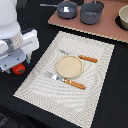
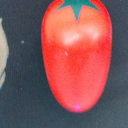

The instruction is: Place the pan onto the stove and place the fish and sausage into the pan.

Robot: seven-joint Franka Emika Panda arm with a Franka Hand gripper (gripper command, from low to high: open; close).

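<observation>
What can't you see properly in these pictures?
- Tool: its fingers are visible but small below the robot's white body in the exterior view; the wrist view shows none.
- Sausage: half covered by the robot outside; the wrist view shows it whole.
- Fish: not visible anywhere.
- Pan: too blurred to see inside.

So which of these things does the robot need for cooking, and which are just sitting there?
Needed: pan, already on the stove; sausage, red, under the gripper. The fish can't be made out for sure.

Just sitting there: placemat, plate, knife, fork, grey pot, bowl.
</observation>
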